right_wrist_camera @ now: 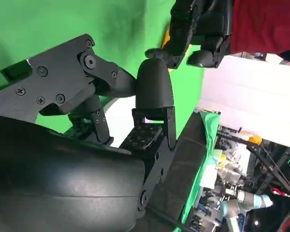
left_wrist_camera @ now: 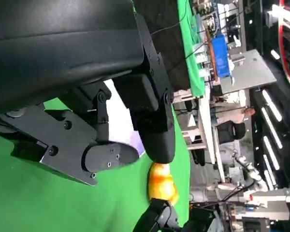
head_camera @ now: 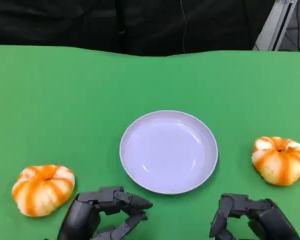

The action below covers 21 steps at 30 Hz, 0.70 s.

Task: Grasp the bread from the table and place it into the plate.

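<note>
We see the head view evenly and brightly lit from above: the green cloth-covered table shows no hard shadows, only a soft dark rim under the pale lilac round plate at its lower edge. Faint white glints sit on the plate's inner wall. The dark backdrop along the top of the frame is underexposed but shows folds and a thin cable. In the left wrist view we find bright strip lights at the right edge blown out, and the near black hand slightly soft. The right wrist view's white wall glares at the right.
</note>
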{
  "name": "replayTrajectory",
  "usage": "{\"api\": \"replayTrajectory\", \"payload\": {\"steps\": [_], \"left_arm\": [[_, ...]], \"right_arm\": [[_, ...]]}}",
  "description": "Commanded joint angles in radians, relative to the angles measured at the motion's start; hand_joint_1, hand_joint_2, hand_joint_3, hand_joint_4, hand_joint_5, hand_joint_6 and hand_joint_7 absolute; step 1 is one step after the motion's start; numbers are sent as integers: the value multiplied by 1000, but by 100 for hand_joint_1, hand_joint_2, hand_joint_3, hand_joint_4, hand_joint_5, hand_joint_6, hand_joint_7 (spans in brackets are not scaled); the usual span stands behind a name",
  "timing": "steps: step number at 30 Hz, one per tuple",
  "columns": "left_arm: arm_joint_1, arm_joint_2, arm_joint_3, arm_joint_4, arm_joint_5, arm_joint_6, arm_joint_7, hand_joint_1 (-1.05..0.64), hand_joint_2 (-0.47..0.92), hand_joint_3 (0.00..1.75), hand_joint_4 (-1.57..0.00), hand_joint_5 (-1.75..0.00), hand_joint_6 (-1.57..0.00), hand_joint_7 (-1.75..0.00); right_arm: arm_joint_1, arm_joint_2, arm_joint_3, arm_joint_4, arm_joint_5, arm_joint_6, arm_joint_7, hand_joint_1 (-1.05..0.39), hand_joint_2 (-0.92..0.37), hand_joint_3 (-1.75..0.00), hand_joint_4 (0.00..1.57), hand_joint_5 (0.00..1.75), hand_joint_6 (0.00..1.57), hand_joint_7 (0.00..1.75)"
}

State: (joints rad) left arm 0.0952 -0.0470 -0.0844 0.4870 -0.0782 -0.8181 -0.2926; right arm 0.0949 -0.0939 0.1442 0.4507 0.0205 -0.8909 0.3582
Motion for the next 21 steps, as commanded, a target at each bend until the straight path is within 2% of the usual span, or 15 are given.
{"api": "replayTrajectory", "payload": {"steps": [1,6,10,19,21], "left_arm": [[15,15,0,-30,-32,14,-21,-21,87,19,-103,-38,-115,-1],[19,15,0,-40,-37,22,-25,-22,90,11,-106,-27,-113,0],[25,35,0,-78,-69,70,-59,-28,90,4,-89,-9,-87,0],[34,41,1,-108,-67,92,-67,-29,92,1,-85,-3,-81,0],[32,45,1,-104,-70,84,-75,-33,92,3,-83,-1,-78,0]], "right_arm": [[0,-10,-5,5,11,-12,-1,-23,-62,-92,79,157,77,134],[0,-10,-5,5,13,-10,1,-23,-62,-93,80,157,78,134],[-6,-8,-6,19,20,-16,5,-23,-63,-92,80,157,78,133],[-5,-9,-6,18,21,-18,6,-22,-64,-91,80,156,78,133],[-6,-10,-5,22,23,-21,9,-22,-64,-91,80,156,78,133]]}}
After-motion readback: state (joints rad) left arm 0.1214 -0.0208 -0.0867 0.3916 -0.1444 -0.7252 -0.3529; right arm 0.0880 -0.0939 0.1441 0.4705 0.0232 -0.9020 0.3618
